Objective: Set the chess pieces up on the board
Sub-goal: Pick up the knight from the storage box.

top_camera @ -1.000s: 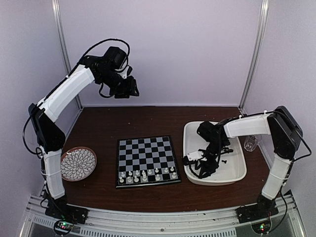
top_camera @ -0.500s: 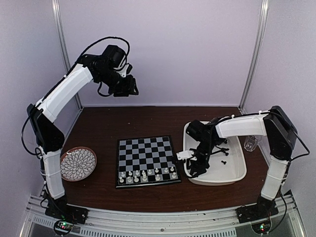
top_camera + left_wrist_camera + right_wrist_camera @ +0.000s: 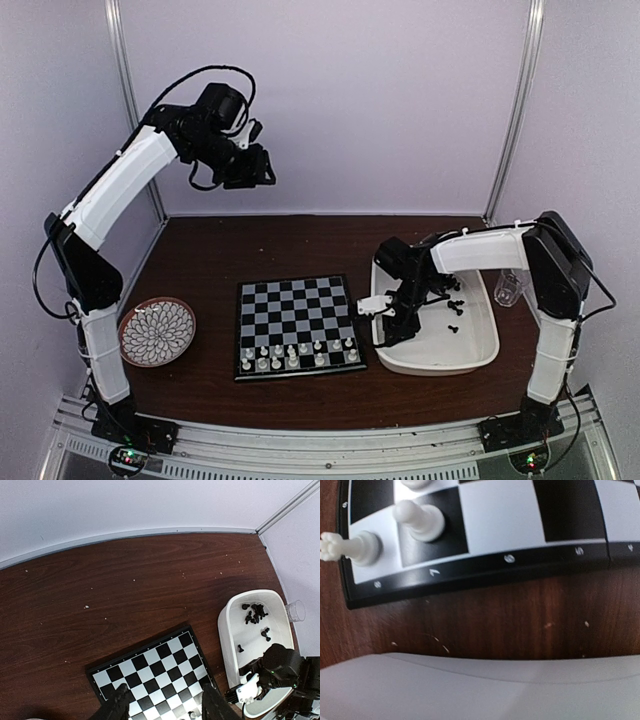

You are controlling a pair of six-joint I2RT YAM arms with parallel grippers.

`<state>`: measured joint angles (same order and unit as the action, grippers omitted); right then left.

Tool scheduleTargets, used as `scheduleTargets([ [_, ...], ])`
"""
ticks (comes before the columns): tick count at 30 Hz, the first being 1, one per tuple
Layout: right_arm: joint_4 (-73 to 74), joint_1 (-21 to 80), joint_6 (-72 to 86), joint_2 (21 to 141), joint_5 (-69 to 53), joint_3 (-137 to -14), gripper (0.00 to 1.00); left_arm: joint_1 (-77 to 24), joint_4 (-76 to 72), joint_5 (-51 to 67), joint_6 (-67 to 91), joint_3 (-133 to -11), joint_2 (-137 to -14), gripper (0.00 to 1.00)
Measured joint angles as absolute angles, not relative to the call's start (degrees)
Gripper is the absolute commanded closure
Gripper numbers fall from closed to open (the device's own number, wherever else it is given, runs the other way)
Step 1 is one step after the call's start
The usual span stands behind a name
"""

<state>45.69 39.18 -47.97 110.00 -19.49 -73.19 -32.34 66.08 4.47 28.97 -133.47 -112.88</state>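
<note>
Swung left across the white tray (image 3: 484,352), the right fingers (image 3: 390,326) now hover at its left rim, their opening impossible to tell, while the left fingers (image 3: 118,707) hang high, apart and empty, and white chess pieces (image 3: 296,353) stand on the near rows of the board (image 3: 296,303), mid-tabletop (image 3: 200,260).

Back left of the desk (image 3: 260,245) is bare, so there's an open approach from there. Board (image 3: 298,315): far six rows are free. White pieces (image 3: 297,353) stand along the near two rows and block a low pass over that edge. Gap between plate (image 3: 157,332) and board is passable. Strip between board and tray (image 3: 440,366) is narrow. Right arm (image 3: 480,250) lies across the tray's left side, with black pieces (image 3: 452,308) just beside it. Cup (image 3: 507,289) stands by the tray's far right. Left arm (image 3: 130,185) is high, with room beneath.
</note>
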Motion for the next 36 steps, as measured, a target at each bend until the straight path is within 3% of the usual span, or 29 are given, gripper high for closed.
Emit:
scheduleTargets([
  [21, 47.3, 32.4, -45.9, 110.0, -15.3, -74.0, 0.48, -32.3, 63.8, 5.5, 29.8, -130.7, -112.8, 0.51],
  [36, 54.4, 27.2, -40.4, 110.0, -16.1, -75.8, 0.51, -32.3, 62.1, 5.4, 31.7, -128.3, -110.2, 0.51],
])
